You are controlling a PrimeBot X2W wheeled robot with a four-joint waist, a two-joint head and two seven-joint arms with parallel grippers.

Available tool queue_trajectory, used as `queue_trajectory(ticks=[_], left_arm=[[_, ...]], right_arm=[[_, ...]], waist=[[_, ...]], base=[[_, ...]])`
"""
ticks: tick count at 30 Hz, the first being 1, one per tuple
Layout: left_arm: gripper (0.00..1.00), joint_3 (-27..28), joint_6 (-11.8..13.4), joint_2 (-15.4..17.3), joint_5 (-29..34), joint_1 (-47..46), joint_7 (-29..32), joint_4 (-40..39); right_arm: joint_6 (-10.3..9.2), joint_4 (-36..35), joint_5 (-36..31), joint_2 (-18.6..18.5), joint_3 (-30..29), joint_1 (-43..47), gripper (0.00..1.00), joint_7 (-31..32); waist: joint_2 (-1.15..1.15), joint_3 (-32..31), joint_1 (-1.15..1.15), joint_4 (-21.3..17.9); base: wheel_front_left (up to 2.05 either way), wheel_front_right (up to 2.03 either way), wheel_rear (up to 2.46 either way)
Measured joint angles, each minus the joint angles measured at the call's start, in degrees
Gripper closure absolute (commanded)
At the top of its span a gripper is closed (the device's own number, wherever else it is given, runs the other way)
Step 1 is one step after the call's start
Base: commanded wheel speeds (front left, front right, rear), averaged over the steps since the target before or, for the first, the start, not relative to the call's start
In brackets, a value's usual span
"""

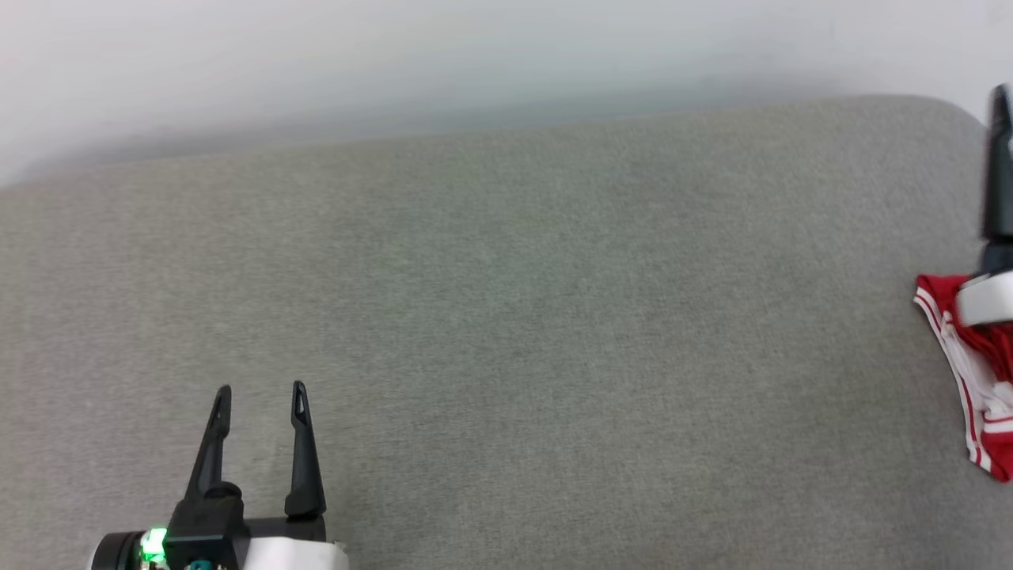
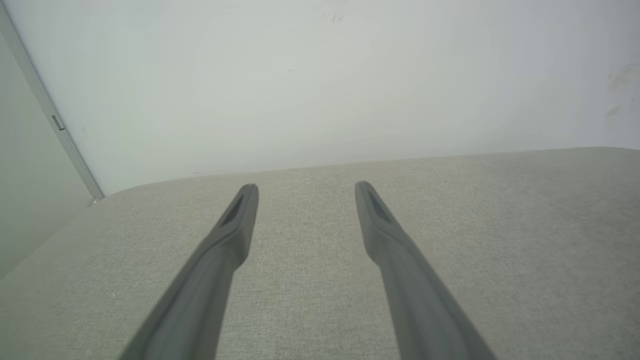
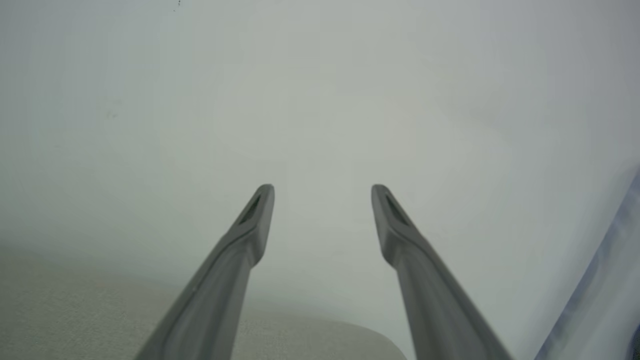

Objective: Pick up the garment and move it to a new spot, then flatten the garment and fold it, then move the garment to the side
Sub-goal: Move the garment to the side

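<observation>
The garment (image 1: 977, 372) lies at the far right of the grey cushion (image 1: 506, 317), in the head view cut off by the picture's right edge. What shows of it is a compact red bundle with white, red-striped edging stacked in layers along its left side. That layering suggests a fold, though too little is visible to judge how neat it is. Its spot, well away from the broad bare middle of the cushion, fits the task's last step of moving it to the side.

The right gripper (image 3: 322, 192) stands open in its own wrist view, its two dark fingers spread with nothing between them and the pale wall (image 1: 475, 55) beyond. In the head view its pale wrist sits over the garment's upper part, and a blurred dark finger rises above that. Whether the wrist touches the cloth cannot be told. Open jaws aimed away from the fabric suggest the arm is not gripping the garment, which rests on the cushion by its own weight.

The left gripper (image 1: 261, 392) is at the lower left, well apart from the garment, jaws open and empty above bare cushion. It probably waits there because this step needs only one arm. Judged so, the task looks near its end.
</observation>
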Motion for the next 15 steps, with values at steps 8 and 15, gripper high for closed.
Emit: queue_trajectory(ticks=[8, 15], left_arm=[[0.00, 0.1, -0.1, -0.2, 0.0, 1.6, 0.0, 1.4], [0.00, 0.0, -0.7, -0.3, 0.0, 2.9, 0.0, 2.4]], right_arm=[[0.01, -9.5, 0.4, 10.4, 2.5, 13.2, 0.00, -0.1], [0.01, -10.3, 2.4, 14.7, 2.6, 23.3, 0.00, -0.1]], waist=[[0.00, -3.7, 0.00, 3.0], [0.00, -6.3, 0.00, 5.0]], base=[[0.00, 0.00, 0.00], [0.00, 0.00, 0.00]])
